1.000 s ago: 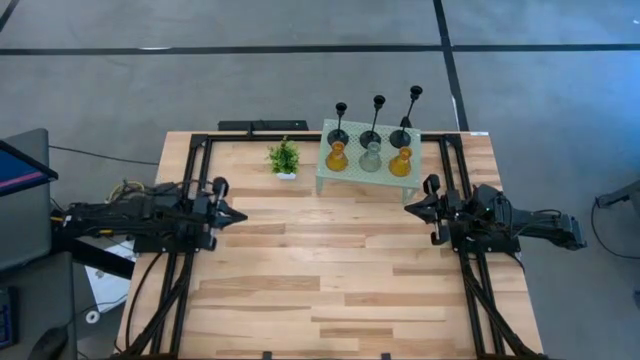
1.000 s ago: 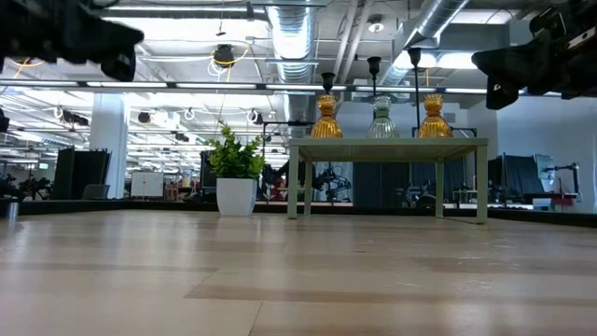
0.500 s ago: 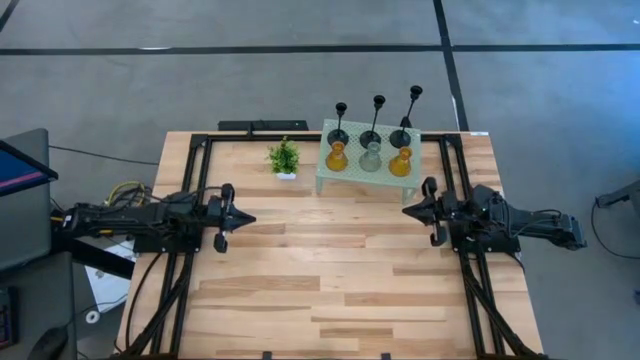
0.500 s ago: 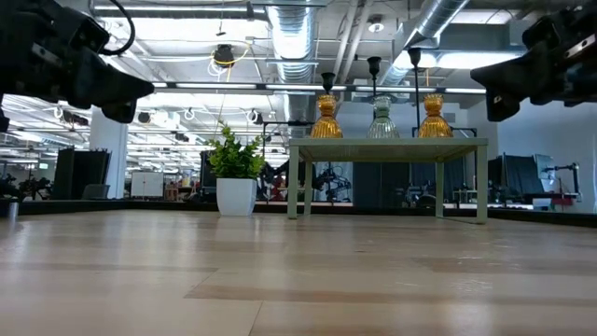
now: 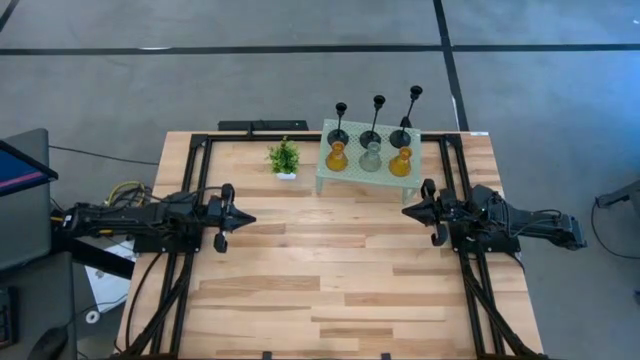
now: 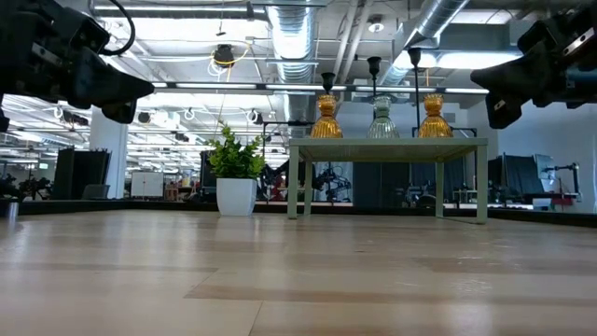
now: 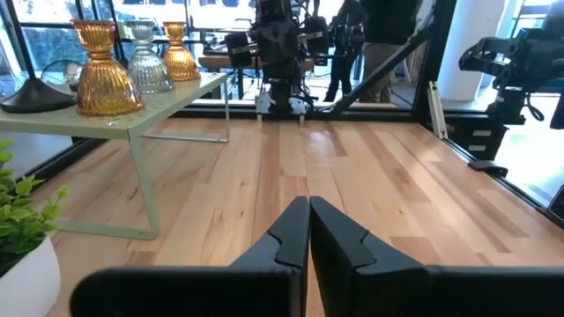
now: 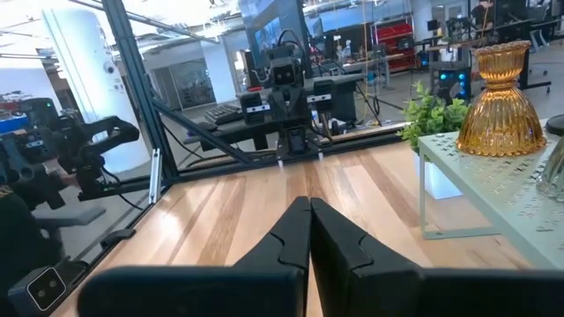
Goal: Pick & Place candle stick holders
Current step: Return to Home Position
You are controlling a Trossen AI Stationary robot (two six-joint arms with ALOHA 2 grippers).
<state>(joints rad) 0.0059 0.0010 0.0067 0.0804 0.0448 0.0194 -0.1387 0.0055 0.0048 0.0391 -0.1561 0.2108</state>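
High view — holders (image 5: 371, 157) on mesh stand (image 5: 358, 183)

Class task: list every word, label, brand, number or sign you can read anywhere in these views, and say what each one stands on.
No text can be read in any view.
The candle stick holders, mesh stand and potted plant: no lettering shows.
Lit screen in the room behind: too small and blurred to read.

The left gripper (image 5: 250, 217) now reaches farther inward and hangs lower than a second ago; the right gripper (image 5: 405, 211) dips slightly.
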